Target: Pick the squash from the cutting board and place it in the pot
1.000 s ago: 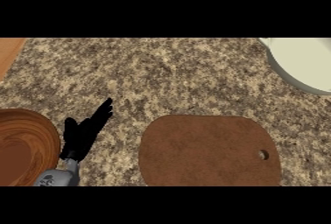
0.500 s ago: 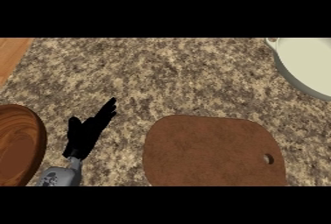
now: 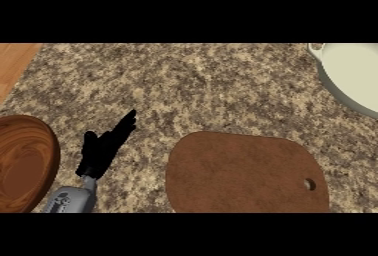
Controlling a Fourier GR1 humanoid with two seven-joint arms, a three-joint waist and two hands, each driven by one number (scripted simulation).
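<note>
Far left corner: a strip of orange-brown wood surface [image 3: 15,65] showed beyond the left edge of the speckled tan-and-brown granite counter [image 3: 207,90].

Near the counter's left edge, toward the near side: a round dark wooden plate [image 3: 26,162] with visible grain, cut off by the view's left and lower borders.

Just right of the plate: the grey left forearm [image 3: 70,200] came up from the lower border, ending in the black left hand [image 3: 103,150]. The hand was open, with fingers straight and together, pointing toward the far right, and the thumb stood out on its left side. It held nothing. It lay over bare granite between the plate and the board, touching neither. Whether it rested on the stone or hung above it could not be told.

Middle to right, along the near side: a flat reddish-brown cutting board [image 3: 244,172] with rounded corners and a small round hole [image 3: 310,184] near its right end. Its top surface showed bare.

The squash appeared nowhere in this view; its place could not be told.

Far right corner: a cream-white round pot [image 3: 354,70], partly cut off by the view's right border, with a small handle lug on its far-left rim. It stood well apart from the board, with open granite between.

The right hand was out of view.
</note>
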